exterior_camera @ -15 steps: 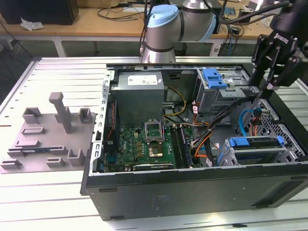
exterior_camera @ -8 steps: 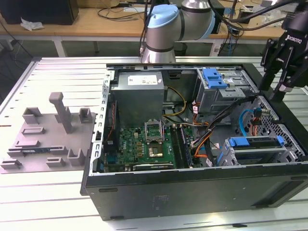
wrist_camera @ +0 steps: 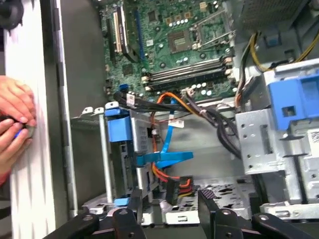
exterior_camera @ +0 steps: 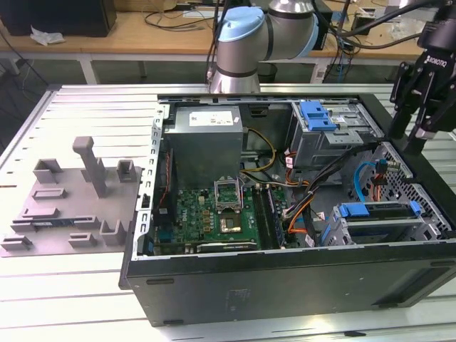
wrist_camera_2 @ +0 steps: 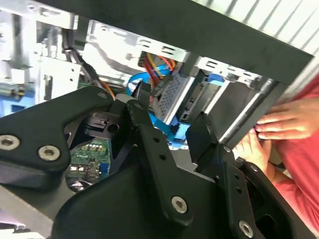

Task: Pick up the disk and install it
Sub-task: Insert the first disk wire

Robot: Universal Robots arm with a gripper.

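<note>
While the gripper [wrist_camera: 172,200] is being held near the drive cage [wrist_camera: 122,154], fingers [wrist_camera: 207,198] wide and empty, the person's hand [wrist_camera: 14,119] is being best avoided.

We find a pale slatted metal table [exterior_camera: 64,306] carrying two items. A black computer case [exterior_camera: 285,288] lies on its side, open face up, toward the exterior view's right. A grey fixture [exterior_camera: 71,214] with upright posts sits just beside it, toward the exterior view's left. In the first wrist view, a person's hands [wrist_camera: 14,122] appear to rest on the slats beside the case.
</note>
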